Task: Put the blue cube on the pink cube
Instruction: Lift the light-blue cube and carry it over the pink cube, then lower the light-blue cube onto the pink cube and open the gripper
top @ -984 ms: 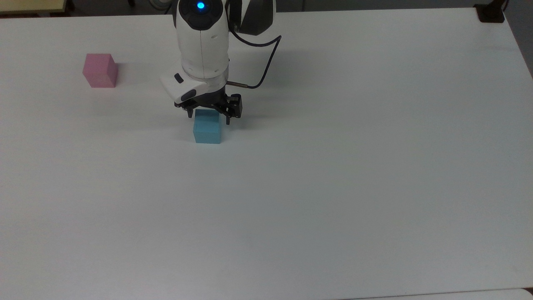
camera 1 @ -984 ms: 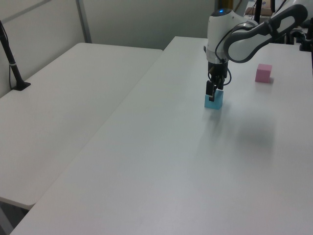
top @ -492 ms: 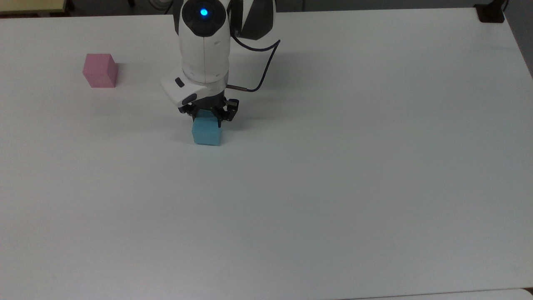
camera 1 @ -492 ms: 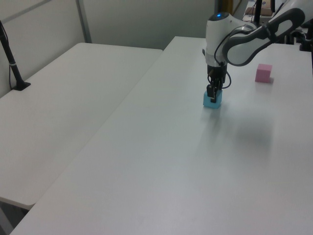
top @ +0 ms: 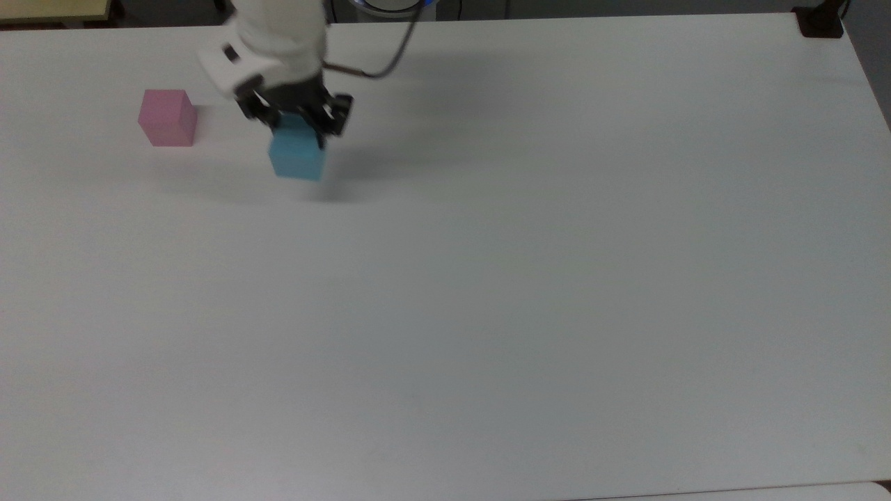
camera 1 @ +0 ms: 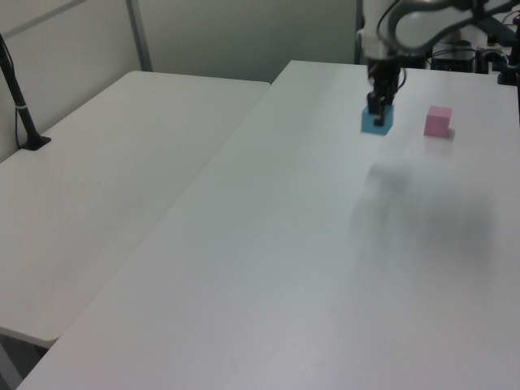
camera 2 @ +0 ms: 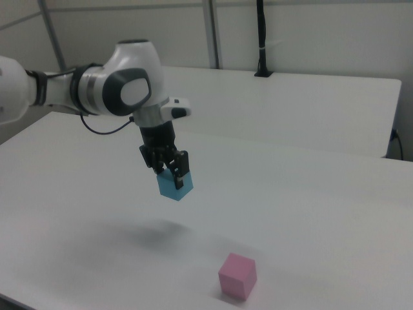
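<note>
Clearly, the blue cube (camera 2: 175,185) is clamped between the fingers (camera 2: 181,169) of the gripper (camera 2: 166,164) and is carried well above the white counter (top: 529,278), as the shadow beneath it in the right view shows. The pink cube (top: 167,117) is seen resting on the counter toward the top view's left, apart from the carried cube, with nothing on it yet. Only the upper part of the blue cube appears to be held, so a slip or a twist in the grip could be caused by a quick swing across. If the cube is lowered off-centre or tilted, it could be left overhanging an edge and could topple on release. If it is brought in too low, the pink cube could be struck on its side and pushed along the counter.
</note>
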Controlling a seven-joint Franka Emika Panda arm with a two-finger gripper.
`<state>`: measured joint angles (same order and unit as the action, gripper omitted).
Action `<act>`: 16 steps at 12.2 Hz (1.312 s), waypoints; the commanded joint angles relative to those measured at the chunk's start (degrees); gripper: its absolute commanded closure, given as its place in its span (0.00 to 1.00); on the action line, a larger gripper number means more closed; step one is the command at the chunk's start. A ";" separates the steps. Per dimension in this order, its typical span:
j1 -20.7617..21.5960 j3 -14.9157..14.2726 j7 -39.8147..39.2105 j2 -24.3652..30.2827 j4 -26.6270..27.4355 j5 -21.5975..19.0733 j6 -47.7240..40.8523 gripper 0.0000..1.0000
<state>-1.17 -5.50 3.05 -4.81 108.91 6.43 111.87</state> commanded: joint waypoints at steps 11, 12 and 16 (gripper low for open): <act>-19.39 -1.09 -28.18 4.90 6.05 -3.10 1.23 0.58; -20.09 -1.44 -29.41 4.29 6.05 -3.09 2.46 0.58; -22.99 -1.53 -33.46 2.88 6.31 -2.83 4.67 0.58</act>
<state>-22.78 -6.56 -27.10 -1.59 113.95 4.26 113.93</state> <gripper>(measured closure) 0.423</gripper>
